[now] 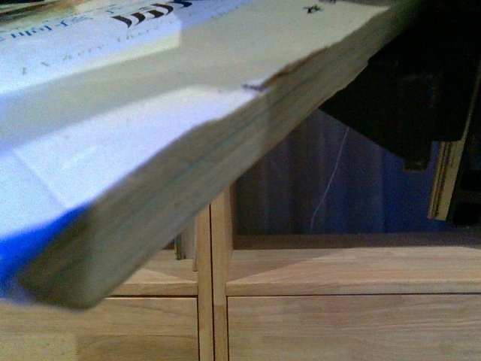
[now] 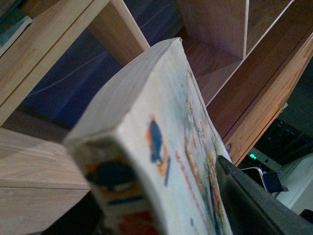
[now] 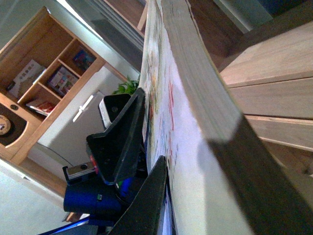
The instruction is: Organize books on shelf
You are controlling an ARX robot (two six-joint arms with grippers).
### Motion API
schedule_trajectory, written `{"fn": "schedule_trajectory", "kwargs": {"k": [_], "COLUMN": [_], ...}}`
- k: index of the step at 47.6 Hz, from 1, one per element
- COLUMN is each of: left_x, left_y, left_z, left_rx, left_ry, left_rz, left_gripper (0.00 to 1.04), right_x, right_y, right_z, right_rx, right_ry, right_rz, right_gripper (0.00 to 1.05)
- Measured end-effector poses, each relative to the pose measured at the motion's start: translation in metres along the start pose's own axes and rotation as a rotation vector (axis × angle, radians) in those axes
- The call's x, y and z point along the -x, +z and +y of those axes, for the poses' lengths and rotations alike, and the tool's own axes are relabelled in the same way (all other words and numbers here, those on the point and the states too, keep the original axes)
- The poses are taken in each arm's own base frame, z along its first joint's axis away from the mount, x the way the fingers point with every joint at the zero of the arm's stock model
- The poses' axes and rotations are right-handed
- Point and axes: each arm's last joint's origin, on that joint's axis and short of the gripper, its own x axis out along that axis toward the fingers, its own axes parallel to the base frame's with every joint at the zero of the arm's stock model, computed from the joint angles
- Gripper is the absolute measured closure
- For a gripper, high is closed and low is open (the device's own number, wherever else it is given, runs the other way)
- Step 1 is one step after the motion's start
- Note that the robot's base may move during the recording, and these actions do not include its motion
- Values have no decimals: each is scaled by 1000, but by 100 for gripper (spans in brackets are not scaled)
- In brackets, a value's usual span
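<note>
carrying step: the book hangs tilted, near the camera, before the shelf, clamped by the left tool and the right tool. next: stand it upright and slide it into a compartment.

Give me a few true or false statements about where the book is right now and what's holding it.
The book rests inside a shelf compartment. False: it is held up in front of the shelf.
The right fingers clamp the book. True.
The shelf is light wood. True.
The book's cover is plain black. False: it is white and pale blue with a colourful picture.
</note>
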Motion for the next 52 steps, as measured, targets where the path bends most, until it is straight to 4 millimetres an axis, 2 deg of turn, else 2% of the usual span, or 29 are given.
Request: {"fn": "schedule_trajectory", "kwargs": {"k": [7, 11, 14, 18, 26, 41, 47, 52], "left_x": [0, 0, -1, -1, -1, 2, 4, 8], "left_y": [0, 0, 0, 1, 2, 6, 17, 31], "left_z": [0, 1, 0, -2, -2, 4, 8, 16], "left_rx": [3, 14, 31, 52, 66, 59, 7, -87], "left_ry": [11, 16, 13, 7, 7, 64, 140, 262], "left_rz": [-11, -15, -15, -18, -18, -26, -44, -61], "left_gripper": [70, 85, 92, 97, 98, 98, 98, 98], "right_x": [0, 0, 0, 0, 0, 4, 13, 24], "right_y": [0, 0, -1, -1, -1, 7, 25, 45], "right_z": [0, 1, 0, 0, -1, -5, -17, -24], "right_rx": [0, -1, -2, -3, -3, 41, 161, 272], "right_ry": [1, -1, -4, -8, -17, -58, -185, -296], "right_rz": [0, -2, -2, -2, -2, -76, -213, -328], "right_gripper": [90, 90, 90, 90, 90, 49, 29, 16]}}
